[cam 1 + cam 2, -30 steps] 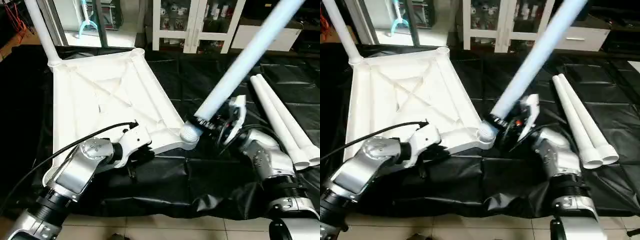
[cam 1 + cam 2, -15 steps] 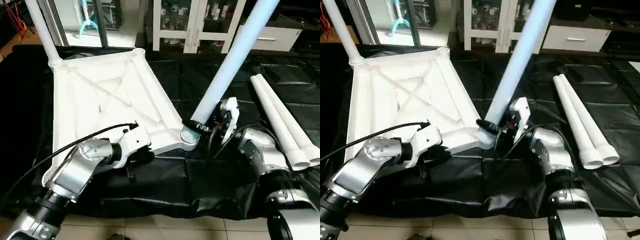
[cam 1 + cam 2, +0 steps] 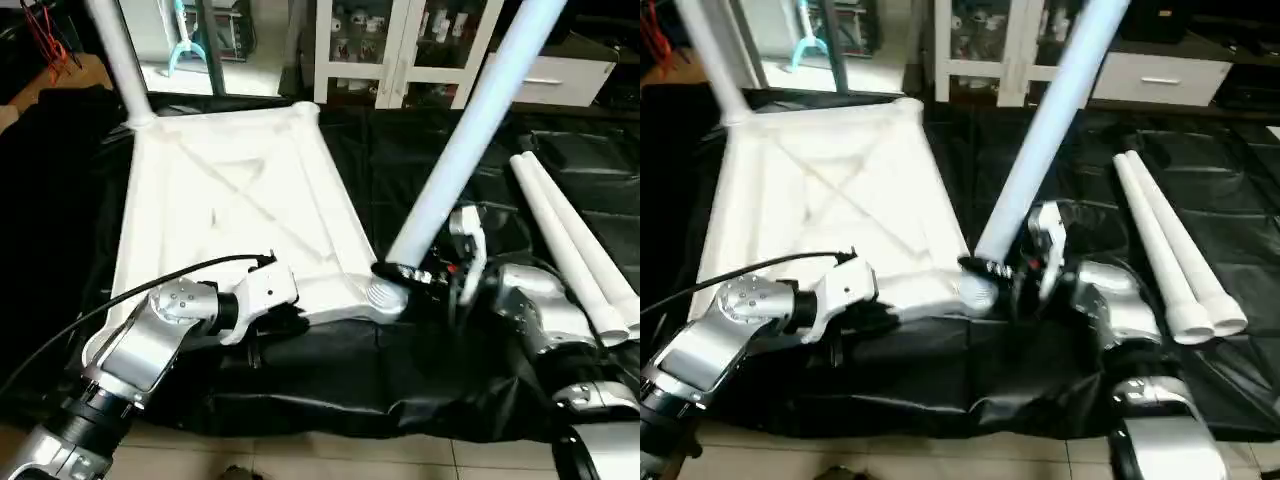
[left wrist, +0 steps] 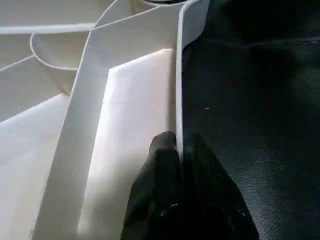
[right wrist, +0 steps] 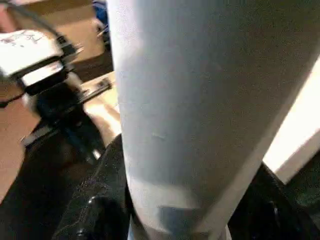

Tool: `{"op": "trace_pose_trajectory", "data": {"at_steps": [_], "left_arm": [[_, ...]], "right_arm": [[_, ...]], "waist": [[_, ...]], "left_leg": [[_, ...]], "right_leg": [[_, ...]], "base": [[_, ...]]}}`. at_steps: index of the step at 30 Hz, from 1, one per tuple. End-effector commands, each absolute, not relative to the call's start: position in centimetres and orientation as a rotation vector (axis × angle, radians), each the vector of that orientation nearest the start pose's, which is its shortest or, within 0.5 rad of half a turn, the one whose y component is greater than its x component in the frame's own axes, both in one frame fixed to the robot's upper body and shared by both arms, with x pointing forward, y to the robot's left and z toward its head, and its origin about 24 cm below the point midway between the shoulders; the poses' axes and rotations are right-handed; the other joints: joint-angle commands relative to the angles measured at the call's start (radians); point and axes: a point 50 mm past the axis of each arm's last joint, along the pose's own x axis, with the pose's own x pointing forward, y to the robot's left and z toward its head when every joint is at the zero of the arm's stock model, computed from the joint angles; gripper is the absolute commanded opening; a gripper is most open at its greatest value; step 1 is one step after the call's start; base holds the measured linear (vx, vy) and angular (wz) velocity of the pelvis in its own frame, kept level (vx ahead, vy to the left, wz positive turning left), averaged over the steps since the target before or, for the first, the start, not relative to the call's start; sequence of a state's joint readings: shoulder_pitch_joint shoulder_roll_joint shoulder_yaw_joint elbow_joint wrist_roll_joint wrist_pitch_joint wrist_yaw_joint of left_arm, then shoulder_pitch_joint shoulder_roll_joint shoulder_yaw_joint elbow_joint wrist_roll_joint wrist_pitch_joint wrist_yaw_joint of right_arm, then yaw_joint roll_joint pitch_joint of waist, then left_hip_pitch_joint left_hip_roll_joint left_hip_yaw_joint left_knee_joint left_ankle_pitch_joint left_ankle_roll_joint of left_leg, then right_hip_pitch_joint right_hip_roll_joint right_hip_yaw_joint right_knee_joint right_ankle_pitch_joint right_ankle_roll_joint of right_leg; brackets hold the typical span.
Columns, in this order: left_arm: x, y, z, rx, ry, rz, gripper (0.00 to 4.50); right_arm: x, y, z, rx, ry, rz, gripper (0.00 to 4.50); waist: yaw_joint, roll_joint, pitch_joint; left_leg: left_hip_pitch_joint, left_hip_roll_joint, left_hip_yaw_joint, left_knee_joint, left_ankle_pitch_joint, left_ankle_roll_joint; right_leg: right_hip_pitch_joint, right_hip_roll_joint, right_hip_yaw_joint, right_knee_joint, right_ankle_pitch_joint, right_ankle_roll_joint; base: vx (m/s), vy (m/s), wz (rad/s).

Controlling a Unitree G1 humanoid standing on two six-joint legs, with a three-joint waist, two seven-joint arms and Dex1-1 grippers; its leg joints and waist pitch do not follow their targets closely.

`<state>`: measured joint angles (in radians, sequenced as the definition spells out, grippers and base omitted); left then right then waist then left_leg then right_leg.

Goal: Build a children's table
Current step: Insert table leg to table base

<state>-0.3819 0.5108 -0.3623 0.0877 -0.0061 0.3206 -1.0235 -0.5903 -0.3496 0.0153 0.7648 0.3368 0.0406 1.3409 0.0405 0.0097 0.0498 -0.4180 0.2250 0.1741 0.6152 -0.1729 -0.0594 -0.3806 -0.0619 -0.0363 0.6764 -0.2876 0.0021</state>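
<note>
While the left gripper [image 4: 179, 150] pinches the tabletop [image 3: 240, 200] rim, the right gripper [image 3: 420, 275] clamps a leg [image 3: 470, 130] — tilted — at a corner socket [image 3: 385, 297].

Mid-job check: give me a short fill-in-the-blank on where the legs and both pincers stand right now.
1. The left pincer is shut on the tabletop's ____.
2. The right pincer grips a leg near its lower end, at the tabletop's near-right corner ____.
3. ____ spare legs lie side by side on the black sheet.
4. One fitted leg stands at the tabletop's far-____ corner.

Missing words: rim; socket; Two; left
</note>
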Motion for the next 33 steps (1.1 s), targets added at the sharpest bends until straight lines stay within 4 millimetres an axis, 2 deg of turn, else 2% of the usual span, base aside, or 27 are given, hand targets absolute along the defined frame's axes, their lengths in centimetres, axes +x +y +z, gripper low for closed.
{"op": "trace_pose_trajectory", "data": {"at_steps": [1,4,11,12,14,15,17,20,22,27,29,30,33], "left_arm": [[27.4,13.3,5.2,0.439,0.434,-1.256,0.0],[27.4,13.6,5.4,0.436,0.428,-1.272,0.0],[27.6,14.2,5.5,0.446,0.43,-1.27,0.0],[27.7,14.3,5.5,0.445,0.43,-1.266,0.0],[27.7,14.4,5.5,0.445,0.429,-1.264,0.0],[27.7,14.4,5.5,0.444,0.429,-1.263,0.0],[27.6,14.5,5.4,0.441,0.431,-1.26,0.0],[27.6,14.5,5.4,0.441,0.431,-1.261,0.0],[27.6,14.6,5.4,0.443,0.433,-1.26,0.0],[27.7,14.7,5.4,0.455,0.436,-1.255,0.0],[27.8,14.7,5.4,0.458,0.437,-1.255,0.0],[27.8,14.7,5.4,0.46,0.438,-1.255,0.0],[27.8,14.6,5.4,0.461,0.438,-1.255,0.0]], "right_arm": [[30.0,-17.6,3.1,0.075,0.402,1.345,1.88],[29.3,-18.6,2.4,0.049,0.483,1.373,1.88],[27.4,-20.3,1.0,0.019,0.585,1.411,1.88],[27.1,-20.4,0.7,0.033,0.591,1.406,1.88],[26.9,-20.5,0.5,0.048,0.595,1.4,1.88],[26.8,-20.6,0.4,0.059,0.598,1.398,1.88],[25.8,-20.7,-0.5,0.069,0.616,1.398,1.88],[25.5,-20.8,-0.8,0.067,0.622,1.399,1.88],[25.4,-20.8,-1.1,0.03,0.629,1.394,1.88],[25.7,-20.5,-1.1,-0.075,0.598,1.381,1.88],[26.4,-20.0,-0.6,-0.102,0.548,1.365,1.88],[26.7,-19.8,-0.4,-0.106,0.531,1.369,1.88],[26.8,-19.6,-0.2,-0.145,0.516,1.393,1.88]], "waist": [[-0.003,-0.016,-0.06],[-0.002,-0.016,-0.06],[0.006,-0.018,-0.063],[0.006,-0.019,-0.058],[0.006,-0.021,-0.056],[0.007,-0.022,-0.061],[0.008,-0.018,-0.062],[0.008,-0.018,-0.062],[0.006,-0.018,-0.061],[0.001,-0.017,-0.058],[-0.003,-0.016,-0.051],[-0.005,-0.016,-0.05],[-0.011,-0.016,-0.051]], "left_leg": [[0.033,0.005,0.006,-0.046,0.023,0.159],[0.034,0.005,0.007,-0.047,0.014,0.156],[0.036,0.007,0.007,-0.045,0.055,0.175],[0.038,0.007,0.008,-0.05,0.033,0.172],[0.041,0.007,0.009,-0.054,0.0,0.16],[0.042,0.007,0.008,-0.054,0.011,0.153],[0.043,0.007,0.007,-0.053,0.023,0.156],[0.044,0.007,0.007,-0.055,0.013,0.154],[0.047,0.009,0.005,-0.062,-0.034,0.134],[0.05,0.01,0.005,-0.068,-0.066,0.113],[0.054,0.011,0.005,-0.076,-0.112,0.099],[0.058,0.011,0.005,-0.081,-0.143,0.082],[0.056,0.011,0.003,-0.082,-0.134,0.074]], "right_leg": [[0.047,-0.046,0.026,-0.063,0.358,-0.281],[0.046,-0.046,0.027,-0.066,0.331,-0.28],[0.047,-0.045,0.025,-0.061,0.39,-0.278],[0.045,-0.046,0.024,-0.067,0.36,-0.276],[0.049,-0.049,0.026,-0.075,0.304,-0.272],[0.053,-0.049,0.028,-0.074,0.305,-0.268],[0.051,-0.048,0.028,-0.073,0.325,-0.265],[0.05,-0.047,0.027,-0.076,0.333,-0.256],[0.049,-0.048,0.025,-0.083,0.271,-0.25],[0.048,-0.049,0.027,-0.091,0.213,-0.251],[0.046,-0.052,0.026,-0.101,0.143,-0.251],[0.049,-0.054,0.026,-0.107,0.091,-0.249],[0.051,-0.053,0.028,-0.108,0.095,-0.246]], "base": [[0.0,0.0,0.0],[0.0,0.0,0.0],[0.0,0.0,0.0],[0.0,0.0,0.0],[0.0,0.0,0.0],[0.0,0.0,0.0],[0.0,0.0,0.0],[0.0,0.0,0.0],[0.0,0.0,0.0],[0.0,0.0,0.0],[0.0,0.0,0.0],[0.0,0.0,0.0],[0.0,0.0,0.0]]}}
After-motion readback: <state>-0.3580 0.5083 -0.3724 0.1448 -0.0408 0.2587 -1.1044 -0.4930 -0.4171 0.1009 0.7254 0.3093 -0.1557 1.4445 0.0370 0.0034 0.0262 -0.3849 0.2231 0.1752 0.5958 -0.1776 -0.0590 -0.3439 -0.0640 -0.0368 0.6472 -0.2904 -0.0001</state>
